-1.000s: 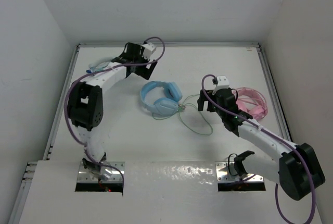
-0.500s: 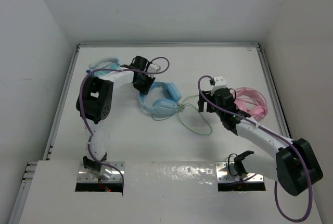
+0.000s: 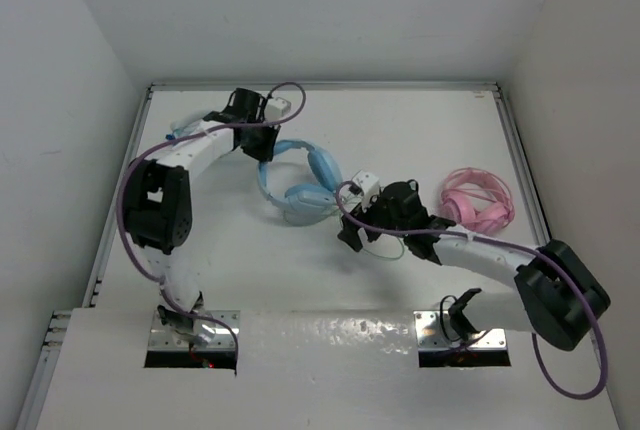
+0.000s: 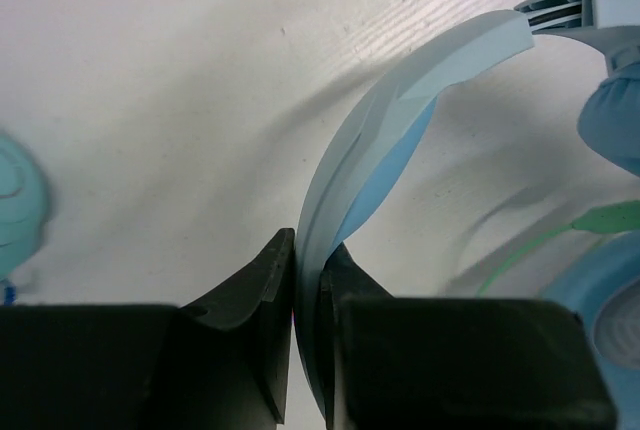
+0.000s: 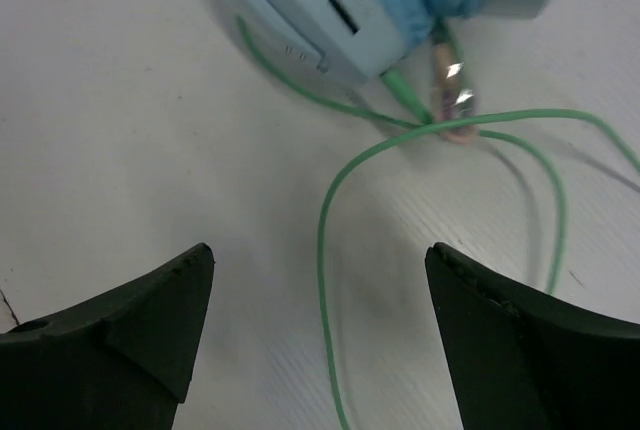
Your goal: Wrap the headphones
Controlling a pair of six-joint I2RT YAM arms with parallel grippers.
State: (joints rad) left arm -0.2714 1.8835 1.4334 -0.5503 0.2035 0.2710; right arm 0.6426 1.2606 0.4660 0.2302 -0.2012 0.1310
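Your left claw [image 4: 308, 265] pinches the headphones [image 4: 400, 100] by the smooth curved band; your right claw [image 5: 318, 260] is spread above the thin green cable [image 5: 321, 250].

Pink headphones [image 3: 478, 200] lie flat near the right edge of the white table [image 3: 400, 130]. Teal headphones [image 3: 186, 130], only partly visible, sit near its far-left corner.

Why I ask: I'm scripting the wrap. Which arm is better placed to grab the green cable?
Right. The right gripper hangs open directly over the cable, while the left gripper is shut on the headphones at the headband.
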